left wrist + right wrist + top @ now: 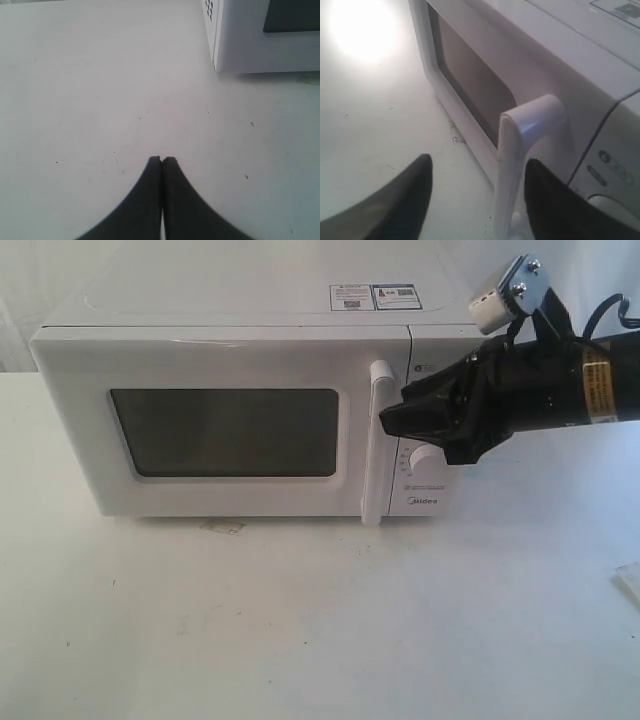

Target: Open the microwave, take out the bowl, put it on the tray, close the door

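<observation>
The right gripper [479, 167], two black tapered fingers, stood spread wide with the tall white glossy bar handle [520, 150] between them, apparently untouched; it gripped nothing. One finger [555, 200] lay on the control-panel side of the handle, so a closing squeeze might scrape the round white dial [424, 461], or catch the handle off-centre and slip on the smooth plastic. The wide white door [220, 360] with its dark window was shut against the boxy white microwave [250, 290]; the small bowl was not visible, presumably behind the dark glass. The left gripper [161, 161], black fingers pressed together and empty, hovered over the bare white table [100, 100] near the oven's corner, bracing nothing; a straight pull, rather than one following the hinge arc, might drag the whole oven across the table.
</observation>
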You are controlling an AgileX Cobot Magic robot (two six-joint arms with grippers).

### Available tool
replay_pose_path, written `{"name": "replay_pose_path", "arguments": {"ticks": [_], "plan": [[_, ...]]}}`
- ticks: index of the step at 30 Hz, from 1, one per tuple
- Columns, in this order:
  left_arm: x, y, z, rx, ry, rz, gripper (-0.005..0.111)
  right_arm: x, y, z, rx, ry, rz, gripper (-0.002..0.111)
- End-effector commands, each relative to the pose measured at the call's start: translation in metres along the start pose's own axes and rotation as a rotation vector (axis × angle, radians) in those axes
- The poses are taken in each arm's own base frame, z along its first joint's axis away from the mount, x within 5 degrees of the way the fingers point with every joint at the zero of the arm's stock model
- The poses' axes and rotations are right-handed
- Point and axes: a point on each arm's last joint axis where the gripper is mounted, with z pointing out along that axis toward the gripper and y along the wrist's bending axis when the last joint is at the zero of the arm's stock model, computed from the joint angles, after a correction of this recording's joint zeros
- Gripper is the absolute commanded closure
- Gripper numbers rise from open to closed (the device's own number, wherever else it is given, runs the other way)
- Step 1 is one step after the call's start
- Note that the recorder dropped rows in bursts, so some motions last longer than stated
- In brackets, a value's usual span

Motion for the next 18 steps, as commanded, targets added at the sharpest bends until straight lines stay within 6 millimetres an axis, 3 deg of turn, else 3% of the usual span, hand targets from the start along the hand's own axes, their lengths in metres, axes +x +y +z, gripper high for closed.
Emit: {"name": "replay_pose_path", "arguments": {"ticks": [1,9,14,18], "plan": [[0.001,0.0,0.0,0.004,0.001,-0.001,0.107,0.002,-0.005,-0.001,0.05,0.006,0.014,0.051],[0.001,0.0,0.0,0.004,0.001,-0.001,0.107,0.012,-0.007,0.018,-0.025,-0.01,0.045,0.057],[0.001,0.0,0.0,0.004,0.001,-0.001,0.107,0.005,0.006,0.032,-0.08,-0.061,-0.028,0.057],[0.001,0.0,0.0,0.004,0.001,-0.001,0.107,-0.001,0.005,0.038,-0.017,-0.091,-0.028,0.057]]}}
